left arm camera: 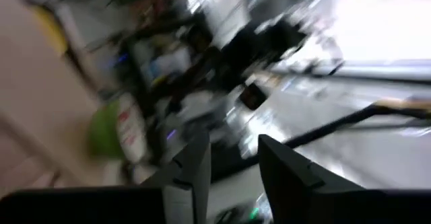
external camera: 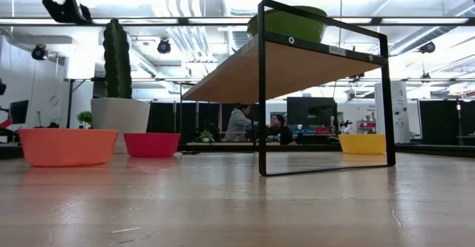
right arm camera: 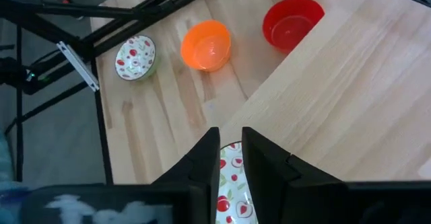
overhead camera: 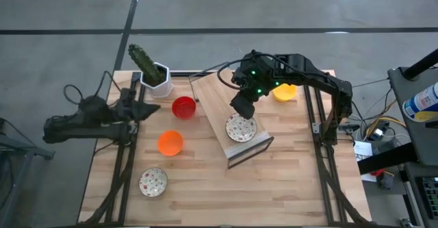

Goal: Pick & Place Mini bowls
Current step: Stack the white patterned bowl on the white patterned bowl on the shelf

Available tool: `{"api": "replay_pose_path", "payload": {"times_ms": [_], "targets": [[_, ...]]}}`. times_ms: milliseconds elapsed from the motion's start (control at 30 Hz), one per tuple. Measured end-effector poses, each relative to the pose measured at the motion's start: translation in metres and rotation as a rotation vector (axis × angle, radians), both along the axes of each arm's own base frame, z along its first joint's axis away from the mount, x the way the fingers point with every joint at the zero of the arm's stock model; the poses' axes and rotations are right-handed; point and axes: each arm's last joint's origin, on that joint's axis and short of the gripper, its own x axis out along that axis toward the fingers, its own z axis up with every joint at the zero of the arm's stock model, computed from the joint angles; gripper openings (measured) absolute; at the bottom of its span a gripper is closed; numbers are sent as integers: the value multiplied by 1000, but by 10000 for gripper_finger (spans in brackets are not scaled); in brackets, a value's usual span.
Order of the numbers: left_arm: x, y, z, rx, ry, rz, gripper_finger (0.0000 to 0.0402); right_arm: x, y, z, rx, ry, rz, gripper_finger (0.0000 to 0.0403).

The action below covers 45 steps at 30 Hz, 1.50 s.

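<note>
A white red-speckled mini bowl (overhead camera: 241,128) rests on the top of a wooden shelf (overhead camera: 222,101); the low view shows its greenish underside (external camera: 289,21) sitting on the board. My right gripper (overhead camera: 242,107) hovers just above that bowl (right arm camera: 232,177), fingers narrowly open and apart from it. The red bowl (overhead camera: 183,107), orange bowl (overhead camera: 170,143), yellow bowl (overhead camera: 285,92) and a second speckled bowl (overhead camera: 153,181) stand on the table. My left gripper (overhead camera: 148,108) is moving, open and raised, at the table's left, beside the red bowl.
A white hexagonal cactus pot (overhead camera: 157,74) stands at the far left of the table. The shelf's black frame (external camera: 261,91) rises mid-table, its near corner (overhead camera: 250,153) close to the centre. People sit at screens (external camera: 260,128) in the room beyond. Bare wood lies along the near edge.
</note>
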Motion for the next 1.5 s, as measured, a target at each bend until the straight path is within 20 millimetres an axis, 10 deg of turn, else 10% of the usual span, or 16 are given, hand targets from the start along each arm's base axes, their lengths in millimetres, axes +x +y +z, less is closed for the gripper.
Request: {"api": "replay_pose_path", "payload": {"times_ms": [433, 1500], "targets": [[10, -14, 51, 243, 538, -331, 128, -4, 22, 5, -9, -16, 65, 43], [67, -108, -38, 441, 1397, -720, 128, -4, 30, 5, -3, -15, 84, 43]]}}
